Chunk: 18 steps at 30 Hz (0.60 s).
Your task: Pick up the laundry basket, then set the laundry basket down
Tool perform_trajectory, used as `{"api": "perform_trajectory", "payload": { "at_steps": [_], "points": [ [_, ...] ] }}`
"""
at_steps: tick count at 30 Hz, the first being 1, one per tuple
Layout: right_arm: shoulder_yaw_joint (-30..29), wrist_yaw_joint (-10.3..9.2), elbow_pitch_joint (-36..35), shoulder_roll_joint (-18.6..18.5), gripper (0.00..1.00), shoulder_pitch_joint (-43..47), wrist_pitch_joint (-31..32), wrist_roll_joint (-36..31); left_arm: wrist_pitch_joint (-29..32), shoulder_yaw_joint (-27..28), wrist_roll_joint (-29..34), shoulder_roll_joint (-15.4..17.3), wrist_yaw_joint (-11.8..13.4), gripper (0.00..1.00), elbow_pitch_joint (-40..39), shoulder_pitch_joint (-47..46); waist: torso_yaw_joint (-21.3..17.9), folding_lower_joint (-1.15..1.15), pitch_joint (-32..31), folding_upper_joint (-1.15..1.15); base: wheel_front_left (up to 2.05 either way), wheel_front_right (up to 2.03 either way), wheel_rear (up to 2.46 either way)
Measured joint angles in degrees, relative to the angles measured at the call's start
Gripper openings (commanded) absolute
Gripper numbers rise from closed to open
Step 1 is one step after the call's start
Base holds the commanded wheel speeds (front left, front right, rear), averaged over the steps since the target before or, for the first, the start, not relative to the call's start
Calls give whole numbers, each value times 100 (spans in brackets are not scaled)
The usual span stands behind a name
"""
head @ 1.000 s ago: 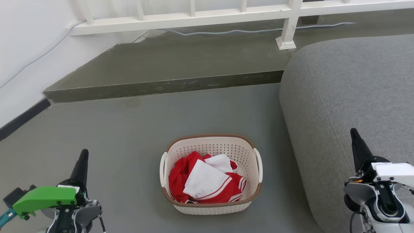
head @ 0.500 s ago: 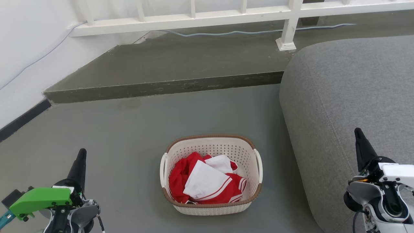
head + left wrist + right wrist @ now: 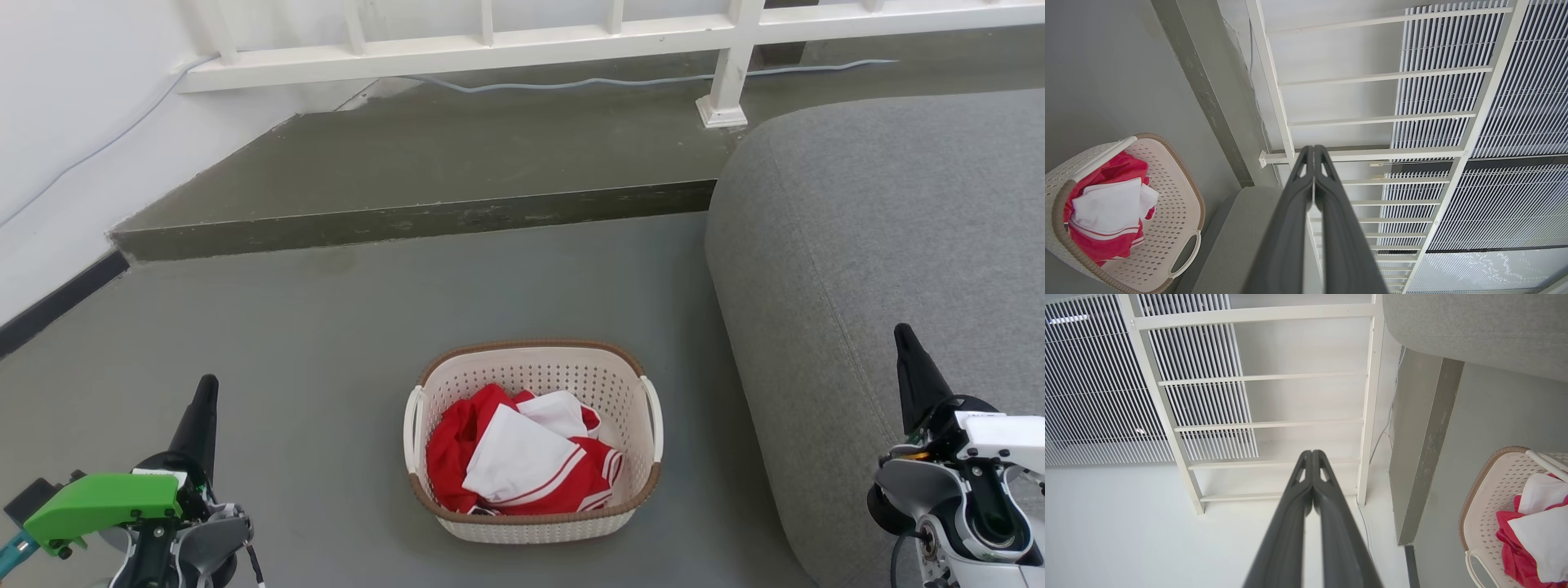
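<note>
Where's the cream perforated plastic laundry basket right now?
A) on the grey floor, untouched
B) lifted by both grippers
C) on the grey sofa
A: the laundry basket rests on the grey floor, left gripper and right gripper both shut, apart from it.

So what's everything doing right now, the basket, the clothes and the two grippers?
basket: upright on the floor, not held by anything.
clothes: crumpled in a heap inside the basket.
left gripper: shut, empty, off to one side of the basket.
right gripper: shut, empty, off to the other side, over the sofa.
</note>
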Motion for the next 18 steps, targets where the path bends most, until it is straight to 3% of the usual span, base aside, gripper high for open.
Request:
{"api": "perform_trajectory", "payload": {
  "at_steps": [18],
  "points": [
    [-8,0,21,4,0,-6,7,0,0,-1,0,0,-1,0,-5,1,0,0,0,0,0,0,0]
  ]
}}
